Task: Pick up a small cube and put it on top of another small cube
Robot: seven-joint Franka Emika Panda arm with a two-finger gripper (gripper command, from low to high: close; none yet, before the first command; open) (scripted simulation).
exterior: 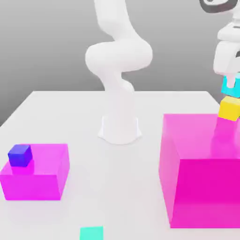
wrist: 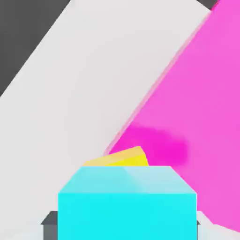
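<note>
The small cube (exterior: 229, 86) is held just above another small cube (exterior: 229, 108), which rests on the big block (exterior: 201, 173) at the exterior view's right.

My glossy white arm

My rounded, smooth white plastic arm (exterior: 119, 58) rises from a flared white base (exterior: 119, 131); my white gripper (exterior: 230, 77) has pale fingers.

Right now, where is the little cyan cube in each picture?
Exterior view: the cyan cube is at the exterior view's far right, high up, just under the gripper and held just above the yellow cube.
Hand view: the cyan cube is big and close, with the yellow cube peeking out behind it.
Shared landmark: the large magenta block under the yellow cube.
</note>
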